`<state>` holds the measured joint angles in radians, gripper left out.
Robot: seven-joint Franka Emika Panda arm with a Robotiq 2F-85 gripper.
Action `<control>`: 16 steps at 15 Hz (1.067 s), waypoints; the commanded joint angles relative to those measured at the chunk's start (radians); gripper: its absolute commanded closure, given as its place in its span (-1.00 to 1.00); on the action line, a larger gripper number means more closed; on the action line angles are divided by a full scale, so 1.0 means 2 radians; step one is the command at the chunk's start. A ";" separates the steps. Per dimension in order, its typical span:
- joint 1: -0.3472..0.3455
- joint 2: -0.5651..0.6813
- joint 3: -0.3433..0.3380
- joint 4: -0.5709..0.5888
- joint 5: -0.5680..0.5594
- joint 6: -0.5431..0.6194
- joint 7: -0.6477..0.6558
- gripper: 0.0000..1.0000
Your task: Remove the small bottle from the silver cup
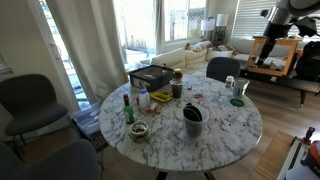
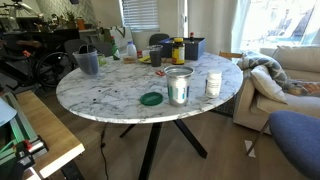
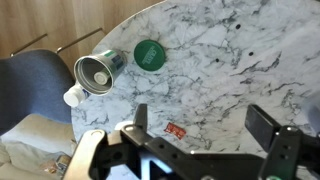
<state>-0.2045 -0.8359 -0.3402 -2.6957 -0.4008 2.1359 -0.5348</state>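
The silver cup [image 2: 178, 85] stands upright on the round marble table [image 2: 120, 95], near its edge, and it also shows in an exterior view [image 1: 235, 91]. In the wrist view the cup [image 3: 97, 70] is seen from above at the upper left. A small pale object, apparently the small bottle [image 3: 97, 74], sits inside it. My gripper [image 3: 200, 125] is open and empty. It hangs high above bare marble, to the right of the cup and well apart from it. The arm [image 1: 287, 14] shows at the top right.
A green lid [image 3: 151, 54] lies flat beside the cup. A small white bottle [image 2: 213, 83] stands close to it. A grey pitcher [image 2: 88, 62], bottles and a dark box [image 1: 150, 76] crowd the far side. A red sticker [image 3: 177, 131] lies below the gripper. Chairs ring the table.
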 commanded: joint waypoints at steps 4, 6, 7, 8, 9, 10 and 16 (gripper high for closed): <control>0.017 0.048 -0.054 0.048 0.017 0.008 -0.051 -1.00; 0.036 0.086 -0.094 0.080 0.050 0.013 -0.090 -1.00; 0.044 0.099 -0.112 0.095 0.075 0.005 -0.112 -1.00; 0.053 0.113 -0.129 0.111 0.107 -0.006 -0.132 -1.00; 0.059 0.118 -0.143 0.121 0.137 -0.018 -0.155 -1.00; 0.020 0.085 -0.103 0.085 0.106 0.003 -0.129 -1.00; 0.035 0.122 -0.120 0.113 0.140 -0.002 -0.156 -1.00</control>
<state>-0.0983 -0.6069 -0.6126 -2.4695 -0.1498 2.1298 -0.8245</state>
